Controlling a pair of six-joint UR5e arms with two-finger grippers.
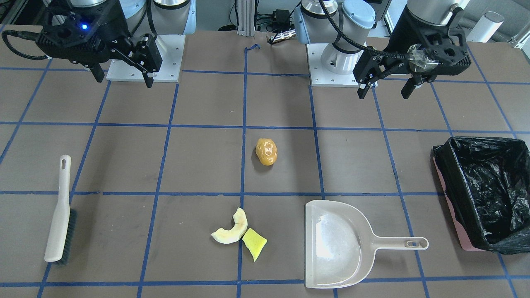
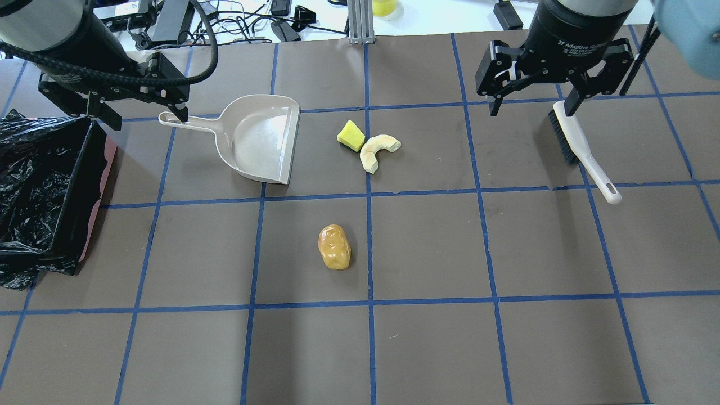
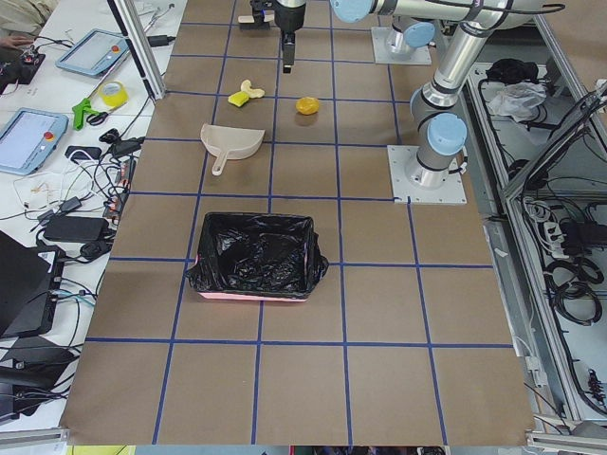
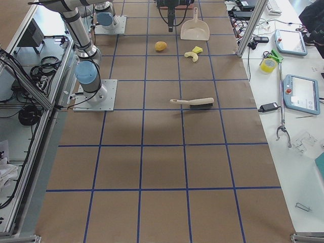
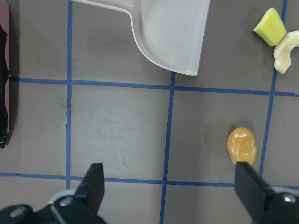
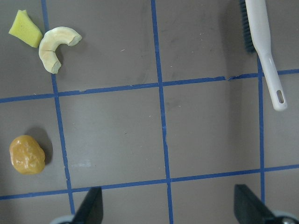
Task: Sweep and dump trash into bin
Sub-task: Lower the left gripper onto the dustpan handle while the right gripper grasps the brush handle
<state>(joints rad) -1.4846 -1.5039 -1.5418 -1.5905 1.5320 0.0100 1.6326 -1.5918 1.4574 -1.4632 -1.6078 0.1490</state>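
Observation:
The trash lies on the brown gridded table: an orange-brown lump (image 1: 266, 152) mid-table, and a cream curved ring piece (image 1: 232, 229) touching a yellow-green wedge (image 1: 254, 243) nearer the operators' side. The pink bin (image 1: 484, 194), lined with a black bag, stands on my left. My left gripper (image 1: 385, 93) is open and empty, hanging above the table near its base. In the overhead view it (image 2: 149, 119) is over the dustpan handle. My right gripper (image 1: 124, 81) is open and empty; in the overhead view it (image 2: 533, 109) hangs by the brush's bristle end.
A beige dustpan (image 1: 339, 244) lies between the trash and the bin, mouth towards the trash, handle towards the bin. A beige brush (image 1: 60, 215) with dark bristles lies on my right side. Operator benches with tablets and tools flank the table's far edge.

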